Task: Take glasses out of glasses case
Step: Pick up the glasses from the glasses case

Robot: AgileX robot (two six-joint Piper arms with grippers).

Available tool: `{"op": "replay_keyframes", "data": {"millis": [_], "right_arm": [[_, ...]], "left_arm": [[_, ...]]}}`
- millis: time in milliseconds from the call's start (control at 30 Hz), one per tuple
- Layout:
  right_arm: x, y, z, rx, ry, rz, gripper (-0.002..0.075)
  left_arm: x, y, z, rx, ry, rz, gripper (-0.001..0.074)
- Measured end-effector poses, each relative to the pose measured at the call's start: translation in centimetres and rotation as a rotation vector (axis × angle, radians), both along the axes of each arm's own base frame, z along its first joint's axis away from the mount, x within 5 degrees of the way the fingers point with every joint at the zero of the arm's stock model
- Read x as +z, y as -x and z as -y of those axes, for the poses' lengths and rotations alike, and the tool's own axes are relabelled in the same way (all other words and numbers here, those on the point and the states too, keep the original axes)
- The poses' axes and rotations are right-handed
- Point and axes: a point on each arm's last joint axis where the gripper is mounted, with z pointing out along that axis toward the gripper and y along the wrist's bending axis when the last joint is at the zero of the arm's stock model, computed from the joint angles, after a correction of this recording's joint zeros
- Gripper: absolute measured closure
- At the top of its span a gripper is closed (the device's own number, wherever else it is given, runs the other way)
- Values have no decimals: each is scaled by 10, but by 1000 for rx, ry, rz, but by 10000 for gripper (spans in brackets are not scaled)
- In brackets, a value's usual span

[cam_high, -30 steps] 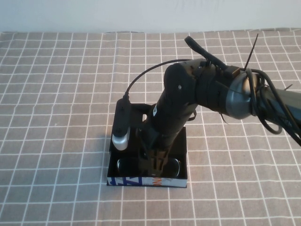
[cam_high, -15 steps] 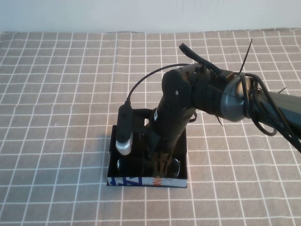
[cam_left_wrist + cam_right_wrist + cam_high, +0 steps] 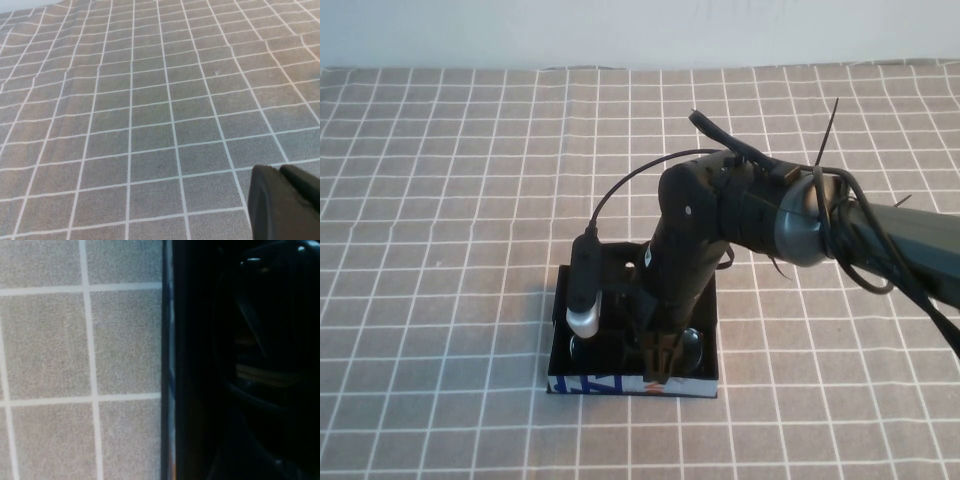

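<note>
The glasses case [image 3: 582, 384], a black open box with a white, blue and orange front strip, lies on the checked cloth. The black glasses [image 3: 689, 347] lie inside it, with one dark lens showing on each side of my right arm. My right gripper [image 3: 658, 358] reaches down into the middle of the case, over the bridge of the glasses. The right wrist view shows the case's edge [image 3: 170, 365] and a dark lens [image 3: 270, 340] close up. My left gripper [image 3: 281, 170] is shut and empty above bare cloth, and it does not show in the high view.
The grey checked cloth [image 3: 440, 200] covers the whole table up to the white wall at the back. My right arm and its cables [image 3: 800, 210] stretch in from the right, above the case. The arm's white-tipped camera [image 3: 585, 290] hangs over the case's left side.
My right arm has lowered further into the case. The lens on the right now stands higher and darker than before.
</note>
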Motion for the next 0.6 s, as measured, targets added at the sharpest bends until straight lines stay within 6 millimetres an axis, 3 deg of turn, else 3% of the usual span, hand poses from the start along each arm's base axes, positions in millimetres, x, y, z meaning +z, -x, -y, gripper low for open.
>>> {"op": "replay_keyframes", "data": {"millis": [333,600], "right_arm": [[-1,-1,0,2,5,10,481],[0,-1,2,15,31,5,664]], "left_arm": [[0,0,0,0,0,0,739],[0,0,0,0,0,0,739]]}}
